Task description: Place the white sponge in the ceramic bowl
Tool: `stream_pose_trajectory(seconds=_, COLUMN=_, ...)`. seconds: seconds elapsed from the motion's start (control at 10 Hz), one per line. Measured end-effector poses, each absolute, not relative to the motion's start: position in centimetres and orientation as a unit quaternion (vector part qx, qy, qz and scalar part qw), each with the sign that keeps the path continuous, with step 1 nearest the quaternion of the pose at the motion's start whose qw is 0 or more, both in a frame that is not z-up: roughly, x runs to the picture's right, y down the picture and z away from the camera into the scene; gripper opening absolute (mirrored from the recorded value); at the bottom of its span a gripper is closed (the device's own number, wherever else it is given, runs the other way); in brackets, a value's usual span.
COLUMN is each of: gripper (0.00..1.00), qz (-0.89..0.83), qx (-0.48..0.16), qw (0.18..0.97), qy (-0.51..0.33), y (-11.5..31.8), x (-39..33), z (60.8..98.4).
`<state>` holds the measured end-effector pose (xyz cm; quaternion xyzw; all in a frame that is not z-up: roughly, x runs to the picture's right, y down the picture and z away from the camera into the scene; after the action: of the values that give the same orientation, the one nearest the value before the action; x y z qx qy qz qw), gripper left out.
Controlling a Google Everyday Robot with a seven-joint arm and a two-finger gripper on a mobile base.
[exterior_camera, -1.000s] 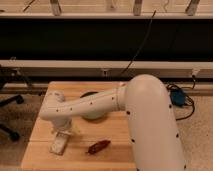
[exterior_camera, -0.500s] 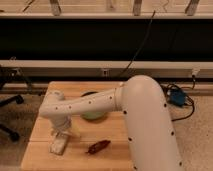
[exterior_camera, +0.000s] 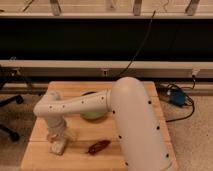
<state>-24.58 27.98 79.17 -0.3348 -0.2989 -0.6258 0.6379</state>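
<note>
The white sponge [exterior_camera: 59,147] lies on the wooden table [exterior_camera: 135,87] near its front left corner. My gripper [exterior_camera: 57,136] points down right above the sponge and reaches its top; part of the sponge is hidden under it. The green ceramic bowl [exterior_camera: 93,115] sits at the table's middle, to the right of and behind the gripper. My white arm [exterior_camera: 82,104] crosses in front of the bowl and covers most of it.
A small reddish-brown object [exterior_camera: 98,146] lies on the table right of the sponge, near the front edge. A blue box with cables [exterior_camera: 177,96] sits on the floor at the right. A chair base [exterior_camera: 7,102] stands at the left.
My arm has shifted slightly left and the gripper has come a little lower over the sponge. The sponge, bowl and brown object have not moved.
</note>
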Motion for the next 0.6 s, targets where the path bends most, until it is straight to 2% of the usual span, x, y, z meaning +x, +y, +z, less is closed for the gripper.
stream_pose_trajectory(seconds=0.3, gripper=0.53, qz=-0.629, qx=-0.340, qw=0.633, qy=-0.296, y=28.14, x=-25.05, z=78.91)
stream_pose_trajectory(seconds=0.4, gripper=0.41, qz=-0.628, qx=-0.340, qw=0.635, qy=-0.296, y=27.91, x=-24.92, z=78.81)
stream_pose_trajectory(seconds=0.6, gripper=0.24, qz=-0.628, qx=-0.337, qw=0.637, qy=-0.294, y=27.36, x=-24.81, z=78.57)
